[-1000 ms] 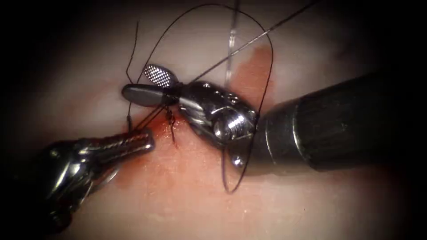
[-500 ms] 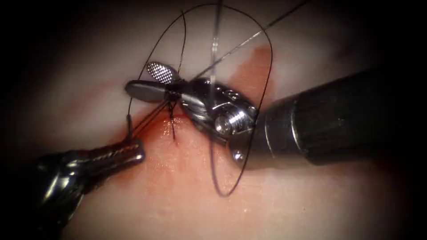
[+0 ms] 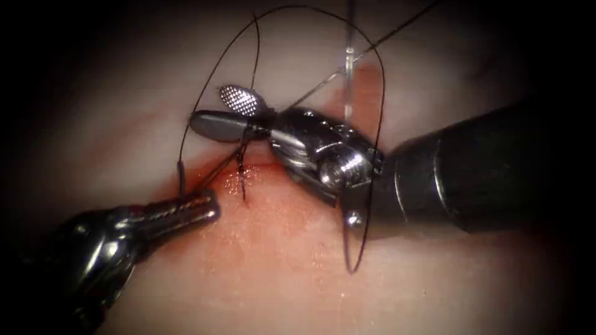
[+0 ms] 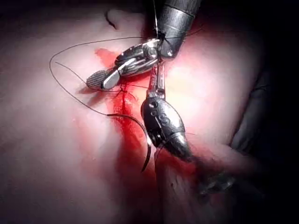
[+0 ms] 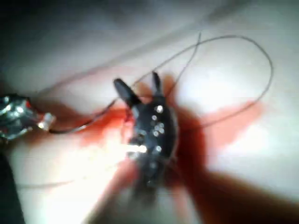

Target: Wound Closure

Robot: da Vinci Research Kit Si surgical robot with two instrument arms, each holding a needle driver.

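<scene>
Right tool (image 3: 208,107): it is entering from the right of the endoscope view, with its two jaws spread apart over the cut (image 3: 257,165). It is grasping nothing.
Thread (image 3: 298,7): one strand is passing between the open jaws, close to their hinge. A wide loop is arching above the right tool and hanging down across its wrist.
Left tool (image 3: 210,206): its jaws are clenched. Taut strands are running from the stitch (image 3: 241,181) on the cut to the jaw tip, so it seems to be gripping the thread. The pinch itself is too small to see clearly.
Needle (image 4: 128,117): the left wrist view is showing its whole curve, lying on the tissue (image 3: 279,279) just beside the left tool's body and free of both tools. I cannot tell whether its point is touching the tissue or entering it.
Endoscope view against left wrist view: in the endoscope view just a short dark end of the needle is standing above the left jaws, near the left end of the cut. The rest is lying behind the tool.
Right wrist view: it is looking at the forked open jaws from behind, with the thread loop beyond them. The needle's curve is readable there.
Red fluid (image 3: 261,217): it is spreading around the stitch and under the left tool.
</scene>
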